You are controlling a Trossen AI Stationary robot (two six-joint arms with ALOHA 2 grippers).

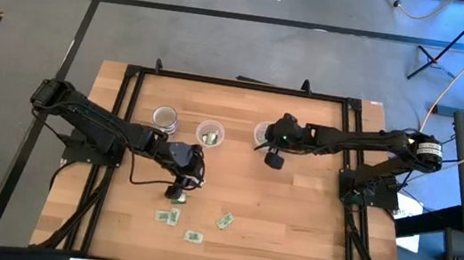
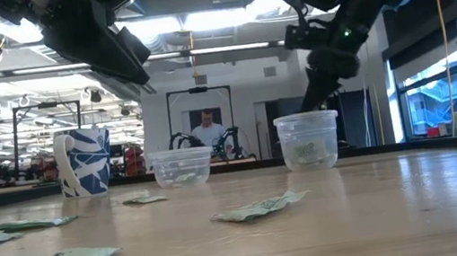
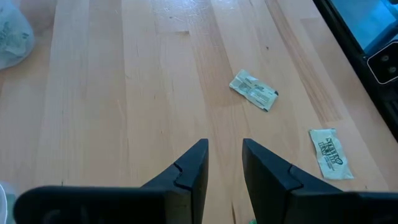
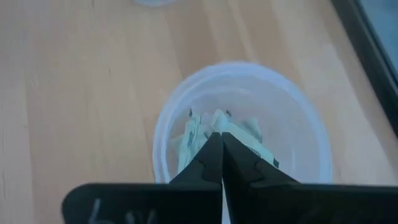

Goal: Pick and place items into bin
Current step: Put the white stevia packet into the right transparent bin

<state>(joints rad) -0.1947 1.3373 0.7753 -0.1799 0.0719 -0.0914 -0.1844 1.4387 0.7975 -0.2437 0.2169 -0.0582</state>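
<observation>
Looks like this one's well past halfway but not finished. There are three containers lined up across the middle of the table (image 1: 289, 245): a patterned mug (image 1: 164, 119) on the left, a clear cup (image 1: 209, 133) in the middle and another clear tub (image 4: 242, 127) on the right, and both clear ones already have packets sitting in them (can't see inside the mug from any view). What's left is the loose stuff on the wood near the front edge. From overhead I count five packets still out: one (image 1: 177, 195) right under the left gripper (image 1: 183, 177), two side by side just in front of that, one (image 1: 193, 236) closest to the front edge, and one (image 1: 225, 222) off to the right of the group, all pale green and white, all lying flat. The left gripper hovers well above that cluster with its fingers (image 3: 189, 171) spread a little and nothing between them, so I'd guess it's lining up its next pick. The right gripper (image 4: 221, 149) is parked directly above the right-hand tub with its fingers pressed tight together, nothing pinched as far as I can tell, just the packets in the tub below it. So five to go, by my count.
</observation>
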